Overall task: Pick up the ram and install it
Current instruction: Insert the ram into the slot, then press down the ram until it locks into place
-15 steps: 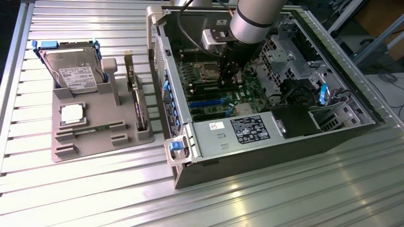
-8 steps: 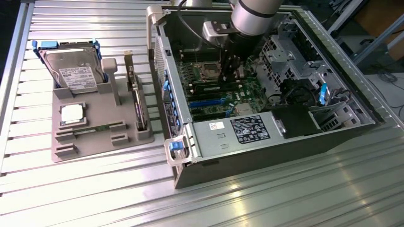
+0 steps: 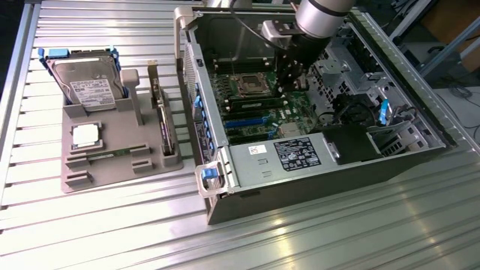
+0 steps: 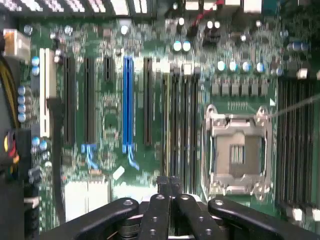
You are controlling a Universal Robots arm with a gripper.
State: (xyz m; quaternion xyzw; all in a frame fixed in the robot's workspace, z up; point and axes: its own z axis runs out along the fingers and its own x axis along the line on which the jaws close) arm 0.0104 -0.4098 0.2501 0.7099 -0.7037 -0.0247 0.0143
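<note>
The open computer case (image 3: 315, 188) lies on its side on the slatted metal table (image 3: 112, 236), and the arm reaches down into it from above. The gripper (image 3: 289, 84) hangs low over the green mainboard (image 3: 289, 115), just beside the empty processor socket (image 3: 246, 84). In the wrist view its fingertips (image 4: 163, 182) are pressed tight together with nothing between them, right over one end of the row of long black memory slots (image 4: 182, 125) that run alongside the socket. The ram (image 3: 255, 104) looks to be standing on edge in one of those slots, a long dark strip next to the socket with the gripper over its end toward the exterior view's right; from here I cannot tell whether the fingertips actually touch it or whether it is pushed fully home. Further along the board is a long blue slot (image 4: 128, 100). A labelled power box (image 3: 296, 152) sits at the near end of the case. Off to the exterior view's left, well apart from the case, a grey tray (image 3: 123, 177) holds a hard drive (image 3: 86, 84) leaning upright, a square silver chip (image 3: 85, 135) lying flat, and a wide card (image 3: 163, 126) standing on edge.
</note>
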